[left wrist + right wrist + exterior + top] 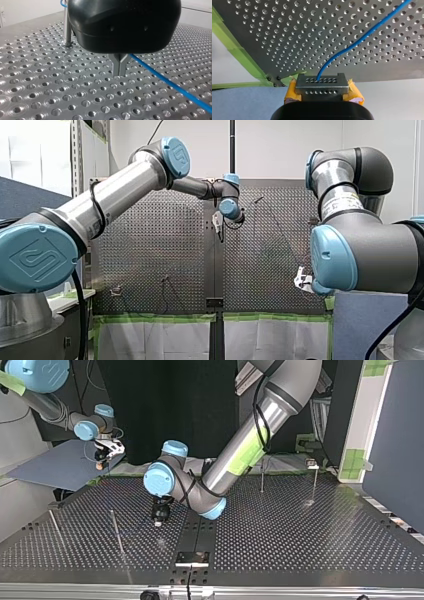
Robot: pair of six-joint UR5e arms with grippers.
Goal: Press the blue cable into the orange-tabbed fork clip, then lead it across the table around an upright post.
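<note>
The blue cable (172,86) runs from my left gripper's metal fingertips out over the perforated table (50,87). My left gripper (120,73) is shut on it just above the plate, near the middle in the top view (159,519). Beside the gripper stands an upright post (67,27) with blue cable at its top. My right gripper (322,91), with yellow pads (289,93), is shut on a perforated metal block (322,86) from which the cable (352,45) leads away. It hangs past the table's edge (102,462).
More thin posts (117,532) (261,476) (314,485) rise from the plate. A small clip (116,291) sits at the front view's lower left. Green tape (239,50) lines the table's edge. A black bracket (192,556) sits at the seam.
</note>
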